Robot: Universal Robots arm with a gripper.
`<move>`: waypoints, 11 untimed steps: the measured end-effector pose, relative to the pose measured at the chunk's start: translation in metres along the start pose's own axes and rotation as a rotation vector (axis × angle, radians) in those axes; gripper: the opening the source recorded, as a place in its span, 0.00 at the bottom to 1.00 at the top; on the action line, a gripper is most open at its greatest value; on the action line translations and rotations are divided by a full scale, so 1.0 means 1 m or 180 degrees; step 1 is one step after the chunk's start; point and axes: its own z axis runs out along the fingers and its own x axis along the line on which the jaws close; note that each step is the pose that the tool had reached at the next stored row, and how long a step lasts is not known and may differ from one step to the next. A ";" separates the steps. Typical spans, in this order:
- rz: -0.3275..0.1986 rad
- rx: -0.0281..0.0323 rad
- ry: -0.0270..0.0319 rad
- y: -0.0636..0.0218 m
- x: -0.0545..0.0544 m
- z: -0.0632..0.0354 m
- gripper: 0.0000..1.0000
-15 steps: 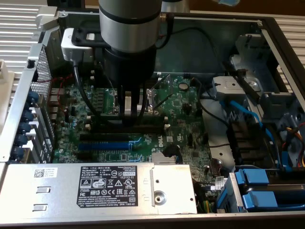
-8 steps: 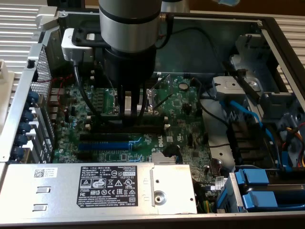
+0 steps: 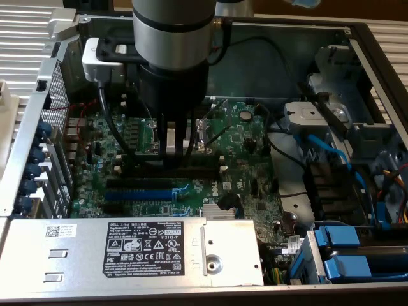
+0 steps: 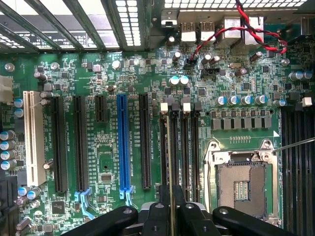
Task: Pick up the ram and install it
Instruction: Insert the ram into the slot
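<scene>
My gripper [image 3: 173, 145] hangs straight down inside the open computer case, over the green motherboard [image 3: 242, 166]. Its fingers reach down to the black memory slots [image 3: 191, 171]. In the wrist view the gripper [image 4: 171, 219] is shut on the ram [image 4: 171, 196], seen edge-on as a thin strip between the black fingers [image 4: 156, 216]. The ram runs in line with the long black memory slots [image 4: 179, 147], which have white end clips, and sits over one of the slots nearer the blue slot. Whether its lower edge touches the slot I cannot tell.
A blue expansion slot [image 4: 122, 147] and black slots lie beside the memory slots; the bare CPU socket [image 4: 242, 184] is on the other side. A red-black twisted wire [image 4: 246, 29] crosses near the rear ports. A metal power-supply cover [image 3: 127, 245] and blue drive brackets [image 3: 344, 245] line the case's front.
</scene>
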 end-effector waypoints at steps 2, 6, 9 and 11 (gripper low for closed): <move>0.0000 0.0000 0.0000 0.0001 0.000 -0.0007 0.15; 0.0000 0.0000 0.0000 0.0001 0.000 -0.0013 0.15; 0.0004 0.0000 0.0000 0.0000 0.000 -0.0013 0.15; 0.0007 0.0000 0.0000 0.0000 0.000 -0.0013 0.15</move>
